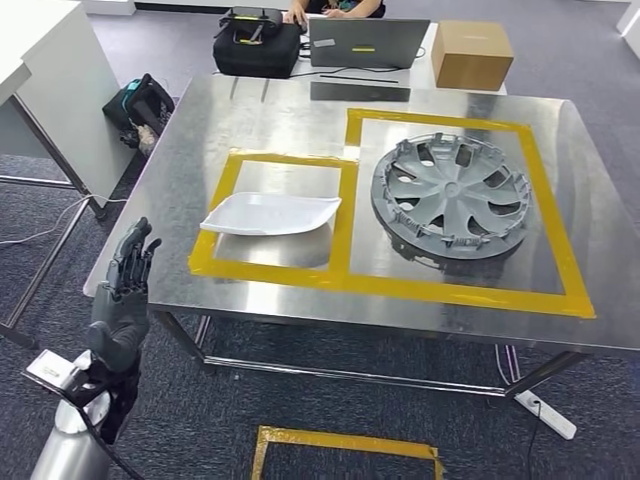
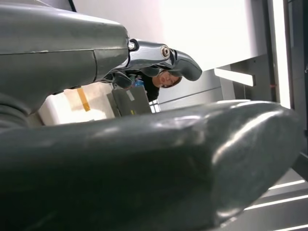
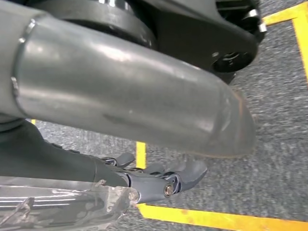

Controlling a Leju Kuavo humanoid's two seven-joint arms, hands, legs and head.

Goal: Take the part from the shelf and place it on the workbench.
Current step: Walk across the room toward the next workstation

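On the steel workbench (image 1: 302, 110) lies a white tray-shaped part (image 1: 270, 213), inside the left yellow-taped frame. A grey wheel cover (image 1: 450, 190) lies flat in the larger right frame. My left hand (image 1: 124, 290) is raised beside the bench's near left corner, fingers spread and pointing up, holding nothing and touching nothing. Up close, the left hand (image 2: 145, 159) shows a thick thumb and straight fingers (image 2: 171, 57). My right hand (image 3: 160, 180) hangs low over the carpet with its fingers stretched out and nothing in them.
At the bench's far edge are a laptop (image 1: 367, 43), a black bag (image 1: 256, 42) and a cardboard box (image 1: 472, 54), with a person (image 1: 332, 8) behind them. A white table (image 1: 45, 70) and a dark bag (image 1: 140, 105) stand left. Yellow floor tape (image 1: 347, 445) lies near me.
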